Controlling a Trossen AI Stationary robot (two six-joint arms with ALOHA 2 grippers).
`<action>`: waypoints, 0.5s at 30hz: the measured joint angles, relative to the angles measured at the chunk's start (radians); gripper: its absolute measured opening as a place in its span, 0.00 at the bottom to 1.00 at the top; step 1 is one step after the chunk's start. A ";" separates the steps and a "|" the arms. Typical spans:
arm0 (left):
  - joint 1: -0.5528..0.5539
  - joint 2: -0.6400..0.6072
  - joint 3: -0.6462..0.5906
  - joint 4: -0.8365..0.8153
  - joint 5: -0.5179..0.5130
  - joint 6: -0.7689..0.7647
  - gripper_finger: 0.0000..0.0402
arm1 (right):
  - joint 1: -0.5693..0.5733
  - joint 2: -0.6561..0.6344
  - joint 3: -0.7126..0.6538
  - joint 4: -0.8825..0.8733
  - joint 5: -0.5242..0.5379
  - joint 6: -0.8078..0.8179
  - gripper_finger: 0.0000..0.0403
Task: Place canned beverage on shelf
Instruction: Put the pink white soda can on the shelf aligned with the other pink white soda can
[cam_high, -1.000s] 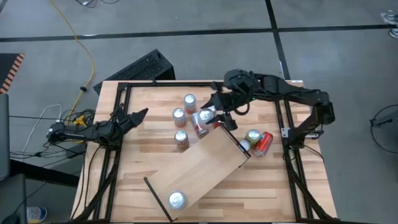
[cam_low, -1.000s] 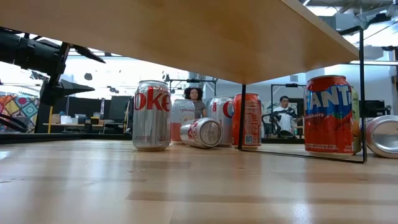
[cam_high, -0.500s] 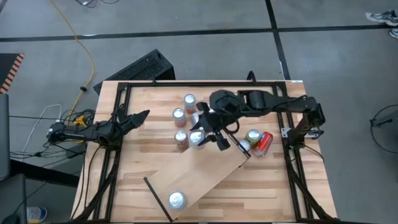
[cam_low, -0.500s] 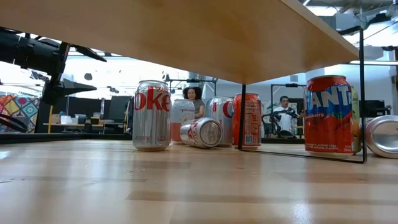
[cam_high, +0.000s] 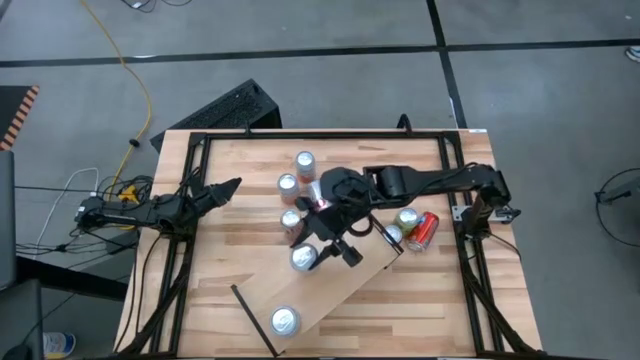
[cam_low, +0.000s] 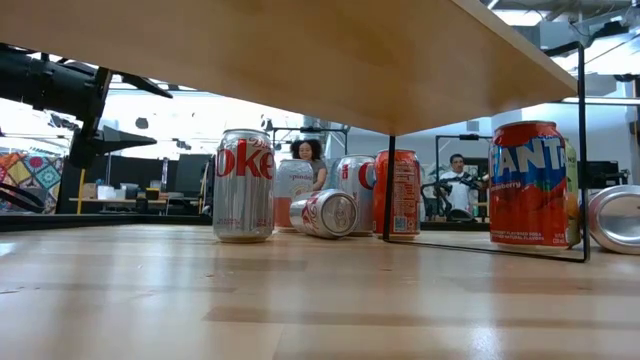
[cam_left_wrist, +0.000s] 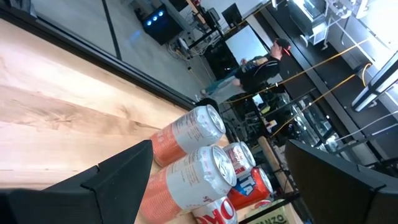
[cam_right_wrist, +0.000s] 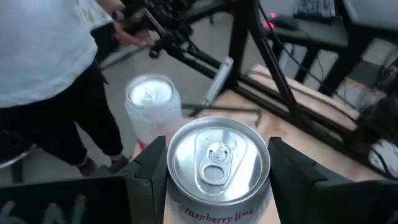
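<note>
Right gripper (cam_high: 312, 250) clamped on an upright silver raspberry-lime can (cam_right_wrist: 217, 168) above the pale plain-wood shelf board (cam_high: 350, 270) with thin black end strips.

The high view shows the right arm reaching across the striped butcher-block tabletop (cam_high: 240, 240), its two dark fingers closed on either side of the can over the shelf's upper long edge; whether the can touches the board cannot be told. A second silver-topped can (cam_high: 285, 321) stands on the shelf near its lower end. Three upright cans (cam_high: 291, 187) remain on the tabletop just beyond the gripper, and a red can lying on its side (cam_high: 423, 231) rests beside another upright can at the shelf's far end. The left gripper (cam_high: 225, 187) waits at the table's left edge, fingers apart and empty.
</note>
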 joint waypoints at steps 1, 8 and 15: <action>0.000 0.000 0.000 0.000 0.000 0.000 0.87 | 0.003 0.001 0.000 -0.001 -0.003 -0.006 0.49; 0.000 0.000 0.000 0.000 -0.001 -0.001 0.87 | 0.022 0.001 0.000 -0.013 -0.015 -0.064 0.49; 0.000 0.000 0.000 0.000 0.000 -0.002 0.87 | 0.035 0.001 -0.020 -0.005 -0.038 -0.083 0.49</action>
